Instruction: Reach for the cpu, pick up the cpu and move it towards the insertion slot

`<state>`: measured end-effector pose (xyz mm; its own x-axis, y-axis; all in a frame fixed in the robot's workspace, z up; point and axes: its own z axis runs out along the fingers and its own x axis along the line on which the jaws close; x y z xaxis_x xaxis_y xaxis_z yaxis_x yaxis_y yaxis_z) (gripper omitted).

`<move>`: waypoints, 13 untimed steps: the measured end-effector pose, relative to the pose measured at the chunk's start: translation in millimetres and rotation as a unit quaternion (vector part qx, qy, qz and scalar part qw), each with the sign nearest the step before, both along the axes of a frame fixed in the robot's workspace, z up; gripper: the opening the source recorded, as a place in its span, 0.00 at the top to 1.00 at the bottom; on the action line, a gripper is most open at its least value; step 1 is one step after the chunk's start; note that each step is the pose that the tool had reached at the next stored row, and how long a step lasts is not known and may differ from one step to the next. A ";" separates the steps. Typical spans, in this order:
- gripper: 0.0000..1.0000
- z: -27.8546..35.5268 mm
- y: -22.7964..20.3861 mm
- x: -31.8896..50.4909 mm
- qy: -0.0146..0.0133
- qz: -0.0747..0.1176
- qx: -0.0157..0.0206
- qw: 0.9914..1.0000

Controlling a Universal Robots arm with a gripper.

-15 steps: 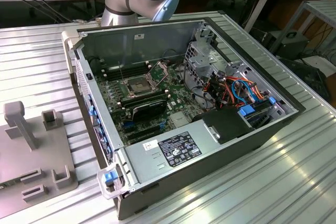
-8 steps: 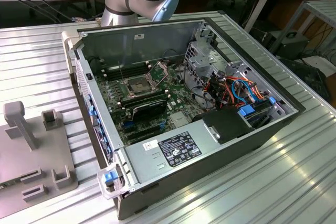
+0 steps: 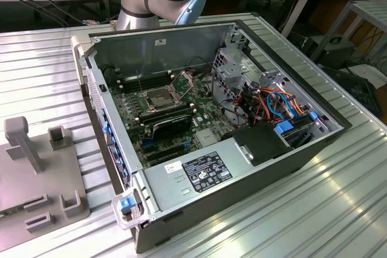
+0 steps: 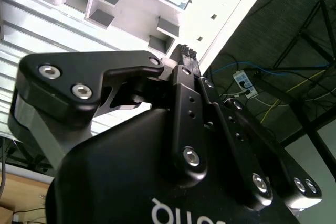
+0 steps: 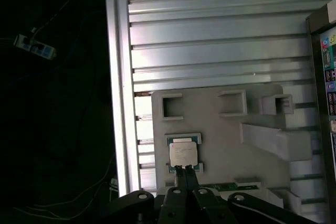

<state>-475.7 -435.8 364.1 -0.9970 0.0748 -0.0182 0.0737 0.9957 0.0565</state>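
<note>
The cpu (image 5: 185, 154) is seen flat in a grey holder (image 5: 220, 140) on the bench (image 5: 210, 51); the pincer (image 5: 184, 169), narrow and empty, is held near it. It is judged light and fragile; opposite edges should be gripped.

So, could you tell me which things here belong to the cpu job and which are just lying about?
Job: cpu, lying on the grey plate; gripper, shut, close to the cpu; slot, frame raised.
Lying about: card, cables, power strip, holders.
</note>
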 end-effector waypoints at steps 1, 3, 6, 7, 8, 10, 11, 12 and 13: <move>0.89 0.0 0.0 0.0 0.000 0.000 0.000 1.000; 0.89 0.0 0.0 0.0 0.000 0.000 0.000 1.000; 0.76 0.0 0.0 0.0 0.000 0.000 0.000 1.000; 0.64 0.0 0.0 0.0 0.000 0.000 0.000 1.000; 0.64 0.0 0.0 0.0 0.000 0.000 0.000 1.000; 0.52 0.0 0.0 0.0 0.000 0.000 0.000 1.000; 0.46 0.0 0.0 0.0 0.000 0.000 0.000 1.000; 0.40 -0.5 0.0 -0.1 0.000 0.000 0.000 1.000; 0.40 -1.7 -0.1 -0.3 0.000 0.003 0.000 1.000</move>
<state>-475.9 -435.8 362.4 -0.9974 0.0694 -0.0185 0.0683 0.9960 0.0568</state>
